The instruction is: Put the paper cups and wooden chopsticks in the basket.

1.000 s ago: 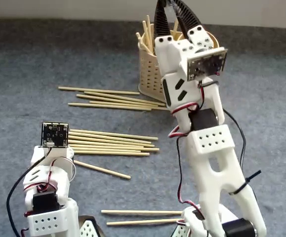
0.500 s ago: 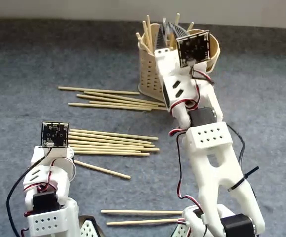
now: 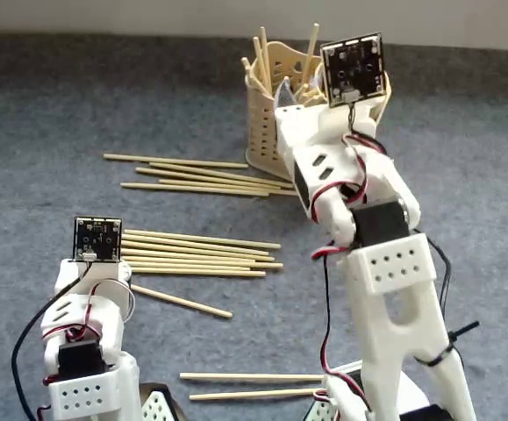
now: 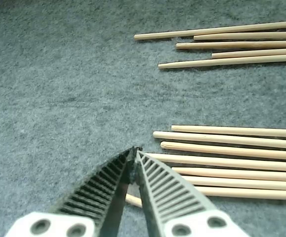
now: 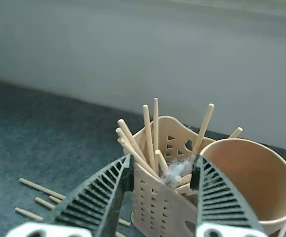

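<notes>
Right gripper (image 5: 163, 164) spread, up by the basket (image 5: 157, 207) at the counter's far edge. The basket holds upright wooden chopsticks (image 5: 155, 131); paper cup (image 5: 251, 182) against its side, cannot tell if inside. Left gripper (image 4: 134, 154) pressed together over the counter (image 4: 59, 89), just beside a loose chopstick bundle (image 4: 231, 163). More loose chopsticks (image 3: 196, 175) by the basket, two (image 3: 254, 377) near the near edge.

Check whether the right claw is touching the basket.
Cannot tell. The right wrist view shows the open claw framing the basket, one finger overlapping its wall, with neither gap nor contact plain.
</notes>
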Controlling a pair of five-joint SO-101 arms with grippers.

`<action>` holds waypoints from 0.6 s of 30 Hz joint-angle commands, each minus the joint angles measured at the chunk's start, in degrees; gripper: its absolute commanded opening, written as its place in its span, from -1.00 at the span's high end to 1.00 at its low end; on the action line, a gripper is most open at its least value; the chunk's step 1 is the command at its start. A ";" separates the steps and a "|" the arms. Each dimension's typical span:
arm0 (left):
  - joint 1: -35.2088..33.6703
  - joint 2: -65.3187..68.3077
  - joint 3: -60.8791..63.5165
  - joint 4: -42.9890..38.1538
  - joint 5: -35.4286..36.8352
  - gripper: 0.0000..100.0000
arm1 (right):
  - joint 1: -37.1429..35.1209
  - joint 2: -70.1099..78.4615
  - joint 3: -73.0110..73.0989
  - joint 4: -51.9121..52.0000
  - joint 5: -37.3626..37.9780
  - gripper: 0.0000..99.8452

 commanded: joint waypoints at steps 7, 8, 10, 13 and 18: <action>-0.57 -0.13 1.19 -1.23 -0.44 0.99 | -0.66 -6.11 -2.95 13.49 -0.09 0.62; -0.57 -0.13 1.19 -1.23 -0.44 0.99 | -1.27 -6.11 -2.95 16.04 0.00 0.62; -0.57 -0.13 1.19 -1.23 -0.44 0.99 | -2.77 -6.02 -2.95 21.76 2.46 0.62; -0.57 -0.13 1.19 -1.23 -0.44 0.99 | -5.58 -5.93 -2.77 31.16 9.58 0.62; -0.57 -0.13 1.19 -1.23 -0.44 0.99 | -9.19 -5.58 -1.80 43.12 17.49 0.62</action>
